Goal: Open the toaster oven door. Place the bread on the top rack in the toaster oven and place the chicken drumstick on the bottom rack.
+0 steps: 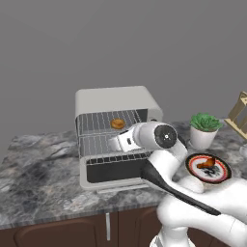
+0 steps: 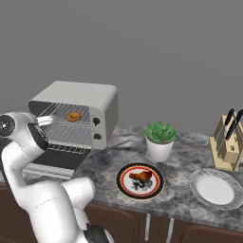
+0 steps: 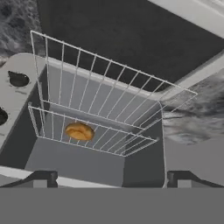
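Your gripper (image 3: 109, 177) sits low in the hand view, fingers spread wide, empty. You see the bread (image 3: 79, 131) lying on the top rack (image 3: 127, 142), mid-left.

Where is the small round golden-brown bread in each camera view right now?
Left base view: the small round golden-brown bread lies on the upper wire rack, right of middle.
Right base view: bread on the same rack, mid-width.
Hand view: bread left of centre.
Shared landmark: the light-grey boxy toaster oven around it.

Bread (image 1: 117, 124) on top rack (image 1: 103, 121)
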